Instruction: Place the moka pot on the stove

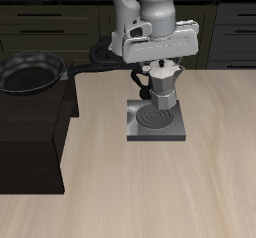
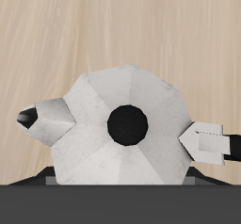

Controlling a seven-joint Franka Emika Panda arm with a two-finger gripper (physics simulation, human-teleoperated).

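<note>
The gripper hangs low over the back of the stove, and the moka pot sits right under it, its base at or just above the stove's rear edge; whether it touches the plate cannot be told. In the wrist view the pot fills the frame from above, black lid knob in the middle, spout to one side, with the handle on the opposite side. The fingers barely show there, so I cannot tell whether the jaws pinch the pot or stand spread around it.

The risk, as I judge it, is placement. The pot appears nearer the stove's back edge than the dark coil, so letting go here could leave it half off the plate, tilting onto the bench. A loose grip could also let it slip or twist. The frying pan stands well apart.
</note>
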